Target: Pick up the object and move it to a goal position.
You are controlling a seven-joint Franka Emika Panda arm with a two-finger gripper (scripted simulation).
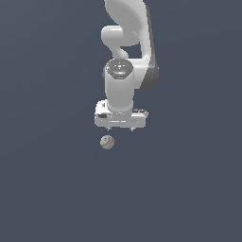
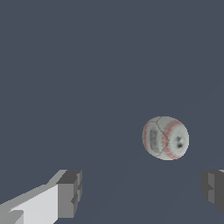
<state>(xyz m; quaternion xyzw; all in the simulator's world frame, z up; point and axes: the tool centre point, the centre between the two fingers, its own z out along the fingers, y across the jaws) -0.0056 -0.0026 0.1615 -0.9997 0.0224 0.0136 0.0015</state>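
Plainly, one arm with one gripper [image 1: 121,128] and one ball [image 1: 107,142] on the dark floor. Its jaws stand wide apart, holding nothing. The ball lies clear of both fingers [image 2: 70,192], just beyond them, nearer one side, untouched.

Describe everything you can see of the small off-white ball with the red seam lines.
The small off-white ball with red stitch-like seams looks like a baseball, round, with a greyish printed patch visible in the wrist view. It lies on the plain dark grey-blue surface, just below the white gripper and toward the exterior view's left of it. The dark fingertips are spread wide and nothing touches the ball.
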